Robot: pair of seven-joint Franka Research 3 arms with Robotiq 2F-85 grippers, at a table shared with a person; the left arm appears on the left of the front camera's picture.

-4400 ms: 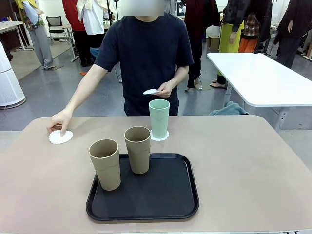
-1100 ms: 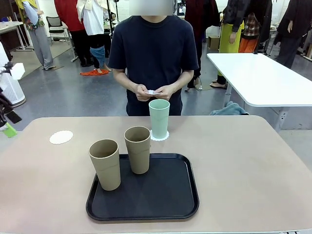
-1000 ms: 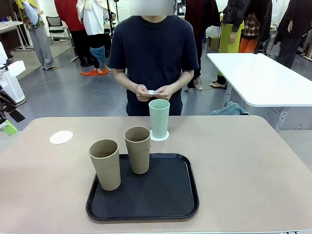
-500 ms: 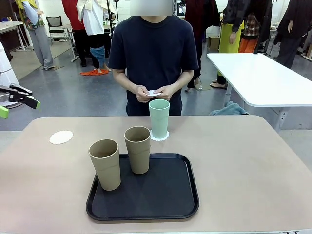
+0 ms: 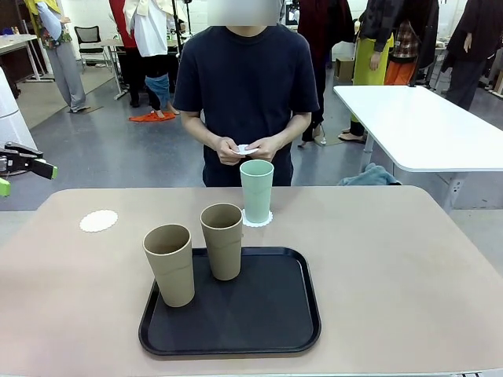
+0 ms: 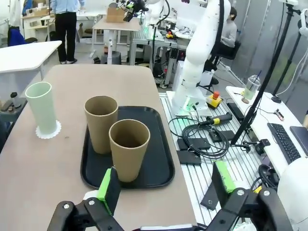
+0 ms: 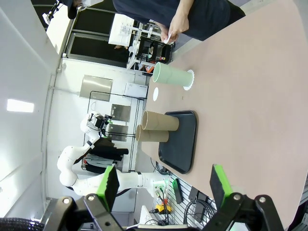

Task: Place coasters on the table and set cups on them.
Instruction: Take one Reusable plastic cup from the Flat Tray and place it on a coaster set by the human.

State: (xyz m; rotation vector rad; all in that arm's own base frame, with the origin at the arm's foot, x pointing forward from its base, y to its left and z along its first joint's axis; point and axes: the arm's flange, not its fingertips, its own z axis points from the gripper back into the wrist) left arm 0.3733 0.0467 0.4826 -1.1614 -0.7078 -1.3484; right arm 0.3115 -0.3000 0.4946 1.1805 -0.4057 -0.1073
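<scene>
Front view: mint cup (image 5: 256,191) sits on a coaster (image 5: 268,221) on the table (image 5: 393,259); second coaster (image 5: 98,221) lies bare at table's left; left tan cup (image 5: 170,265) and right tan cup (image 5: 222,241) stand on black tray (image 5: 267,314). A person's hands (image 5: 269,148) hold third coaster (image 5: 246,148). My left claw (image 6: 164,183) and right claw (image 7: 163,185) gape wide, empty.

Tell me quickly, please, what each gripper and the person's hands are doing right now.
Left gripper: open, empty.
Right gripper: open, empty.
Person's hands: together holding a small white scalloped paper coaster.
</scene>
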